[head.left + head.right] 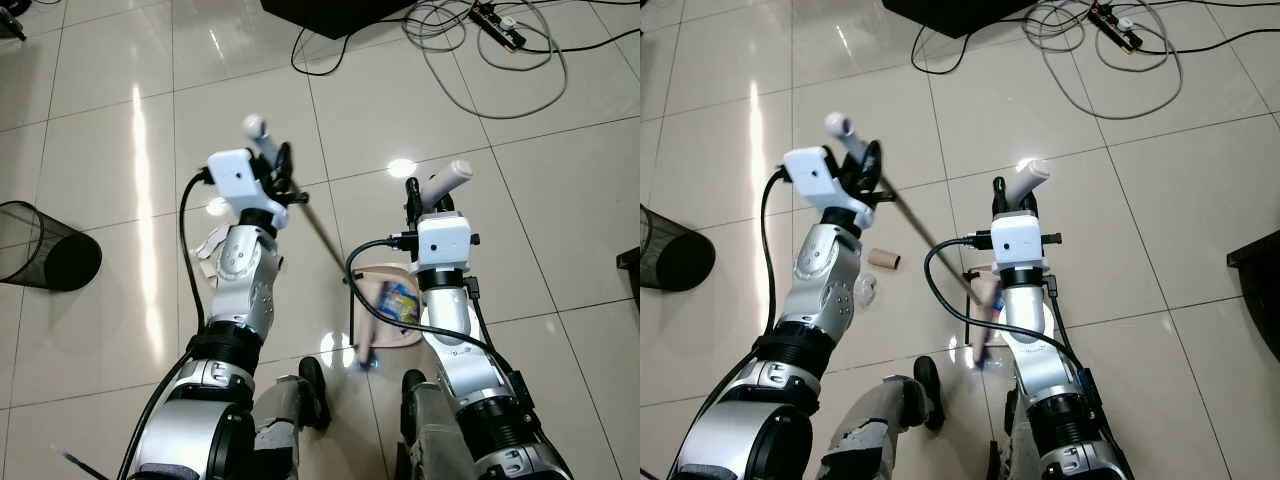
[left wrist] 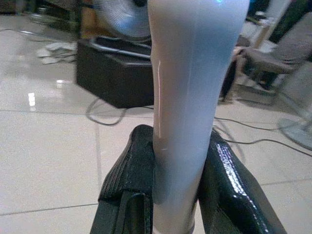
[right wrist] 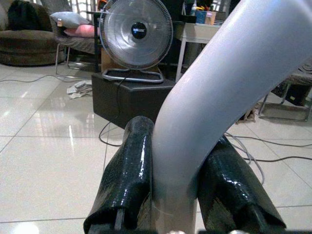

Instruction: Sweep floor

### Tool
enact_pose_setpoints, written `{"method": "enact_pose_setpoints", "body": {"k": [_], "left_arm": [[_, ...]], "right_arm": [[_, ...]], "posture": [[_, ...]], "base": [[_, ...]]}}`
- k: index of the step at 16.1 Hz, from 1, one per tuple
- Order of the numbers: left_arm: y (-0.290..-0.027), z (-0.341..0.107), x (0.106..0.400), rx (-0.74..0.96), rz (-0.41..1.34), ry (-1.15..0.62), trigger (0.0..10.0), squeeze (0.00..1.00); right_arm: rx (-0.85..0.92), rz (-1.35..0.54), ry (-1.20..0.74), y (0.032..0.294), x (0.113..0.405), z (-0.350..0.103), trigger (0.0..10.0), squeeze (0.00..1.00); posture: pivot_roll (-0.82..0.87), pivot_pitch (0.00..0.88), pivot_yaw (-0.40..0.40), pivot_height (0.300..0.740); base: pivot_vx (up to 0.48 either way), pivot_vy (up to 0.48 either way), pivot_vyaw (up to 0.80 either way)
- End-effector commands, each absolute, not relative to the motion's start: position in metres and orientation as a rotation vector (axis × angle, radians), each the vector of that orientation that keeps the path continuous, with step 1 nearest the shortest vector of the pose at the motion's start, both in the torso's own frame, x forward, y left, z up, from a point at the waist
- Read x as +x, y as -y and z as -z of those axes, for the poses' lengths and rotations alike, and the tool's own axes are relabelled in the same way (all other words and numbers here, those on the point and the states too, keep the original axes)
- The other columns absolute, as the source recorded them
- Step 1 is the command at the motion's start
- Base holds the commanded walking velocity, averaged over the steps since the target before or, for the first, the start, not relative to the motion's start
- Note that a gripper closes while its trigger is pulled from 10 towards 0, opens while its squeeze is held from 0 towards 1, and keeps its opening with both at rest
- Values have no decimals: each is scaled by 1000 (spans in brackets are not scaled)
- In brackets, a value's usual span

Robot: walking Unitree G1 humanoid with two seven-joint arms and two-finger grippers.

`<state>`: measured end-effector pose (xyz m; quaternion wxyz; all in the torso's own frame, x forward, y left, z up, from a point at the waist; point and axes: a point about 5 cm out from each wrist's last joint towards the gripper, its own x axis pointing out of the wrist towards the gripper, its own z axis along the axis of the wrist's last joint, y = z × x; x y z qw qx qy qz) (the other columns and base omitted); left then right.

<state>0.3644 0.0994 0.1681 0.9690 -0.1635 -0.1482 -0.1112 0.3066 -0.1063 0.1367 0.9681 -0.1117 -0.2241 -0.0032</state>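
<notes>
Fingers of the left gripper (image 2: 183,180) clamp a pale broom handle (image 2: 192,87) at frame centre; the right gripper (image 3: 178,180) clamps the curved dustpan handle (image 3: 229,83). Lower centre, the dustpan (image 1: 392,305) already holds 1 wrapper (image 1: 400,300). A cardboard roll (image 1: 883,260) left of centre remains, so sweeping looks unfinished.

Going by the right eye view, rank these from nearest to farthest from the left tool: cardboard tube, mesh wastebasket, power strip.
Measured from the left tool, which grips the broom handle:
1. Cardboard tube, lying on the tiles just below it in the picture, beside the left forearm.
2. Mesh wastebasket, standing upright at the far left edge.
3. Power strip, at the top right among the cables.
</notes>
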Motion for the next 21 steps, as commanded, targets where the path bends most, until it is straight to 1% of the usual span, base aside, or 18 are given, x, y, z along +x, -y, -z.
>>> {"method": "enact_pose_setpoints", "body": {"k": [1, 2, 4, 6, 9, 10, 11, 13, 16, 18, 19, 21], "left_arm": [[-100, -171, 363, -351, 244, 315, 10000, 0], [-99, -172, 363, -329, 265, 323, 10000, 0], [-101, -187, 362, -137, 365, 413, 10000, 0], [-109, -202, 364, -74, 416, 466, 10000, 0], [-118, -217, 370, -44, 428, 499, 10000, 0], [-125, -224, 372, -39, 420, 520, 10000, 0], [-127, -227, 372, -39, 418, 527, 10000, 0], [-144, -234, 378, -13, 340, 539, 10000, 0], [-158, -234, 382, 29, 256, 518, 10000, 0], [-175, -222, 383, 103, 195, 450, 10000, 0], [-184, -206, 383, 133, 179, 359, 10000, 0], [-191, -192, 380, 137, 167, 295, 10000, 0]], "right_arm": [[-207, 13, 435, 105, 305, -131, 10000, 0], [-207, 15, 438, 106, 305, -132, 10000, 0], [-184, 39, 455, 116, 304, -136, 10000, 0], [-150, 82, 469, 129, 302, -139, 10000, 0], [-125, 127, 484, 144, 300, -144, 10000, 0], [-119, 151, 493, 151, 297, -145, 10000, 0], [-117, 158, 495, 154, 297, -146, 10000, 0], [-83, 200, 505, 166, 294, -148, 10000, 0], [-47, 217, 516, 173, 292, -151, 10000, 0], [-1, 252, 535, 183, 289, -155, 10000, 0], [44, 303, 552, 193, 284, -161, 10000, 0], [76, 334, 570, 200, 281, -168, 10000, 0]], "posture": [[41, 354, 168, 740], [40, 352, 168, 740], [47, 313, 157, 740], [51, 285, 155, 740], [55, 267, 157, 740], [49, 243, 162, 740], [48, 240, 162, 740], [45, 224, 164, 740], [44, 216, 165, 740], [31, 193, 170, 740], [18, 181, 173, 740], [-6, 165, 181, 740]], "base": [[0, 0, 0], [0, 0, 0], [0, 0, 0], [0, 0, 0], [0, 0, 0], [0, 0, 0], [0, 0, 0], [0, 0, 0], [0, 0, 0], [0, 0, 0], [0, 0, 0], [0, 0, 0]]}}
